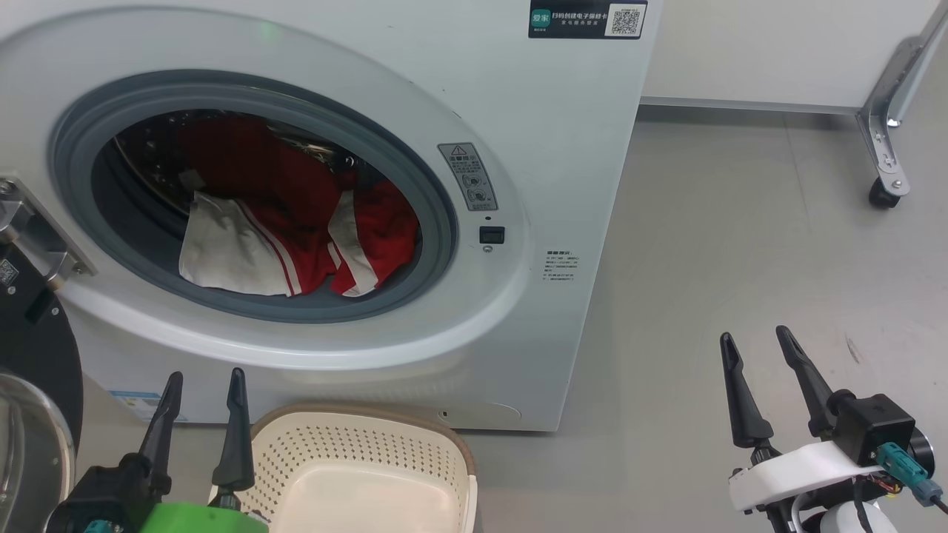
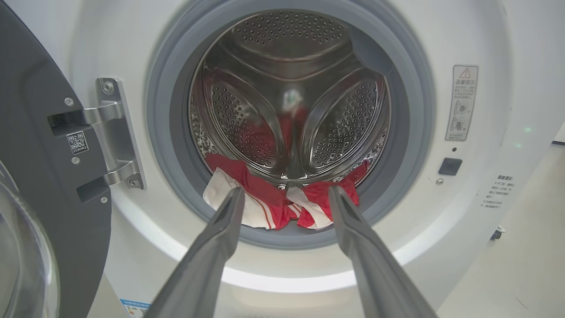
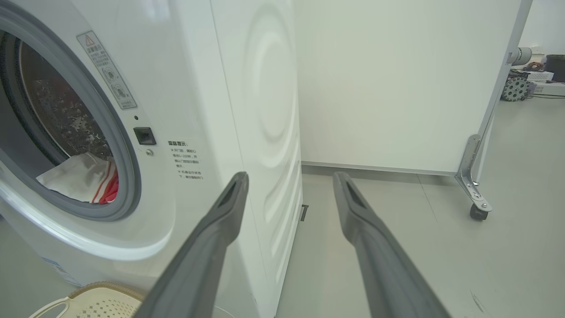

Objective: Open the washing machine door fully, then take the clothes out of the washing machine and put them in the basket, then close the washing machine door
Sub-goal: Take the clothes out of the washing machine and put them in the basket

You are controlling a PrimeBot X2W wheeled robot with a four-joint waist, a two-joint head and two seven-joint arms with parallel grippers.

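The white washing machine (image 1: 563,148) fills the upper left of the head view. Its door (image 1: 33,355) is swung wide to the left; the dark rim and glass bowl (image 2: 26,247) sit at the left edge. Red and white clothes (image 1: 289,222) lie at the drum's front lip, partly over the grey gasket (image 2: 282,207). The cream basket (image 1: 363,474) stands on the floor below the opening, with nothing inside. My left gripper (image 1: 206,379) is open above the basket's left rim, pointed at the drum (image 2: 284,190). My right gripper (image 1: 757,334) is open over bare floor, right of the machine (image 3: 289,174).
A white wheeled board (image 1: 785,52) stands behind to the right, its metal leg and caster (image 1: 885,194) on the grey floor. The machine's right side panel (image 3: 265,132) is close to my right fingers. Open floor lies right of the machine.
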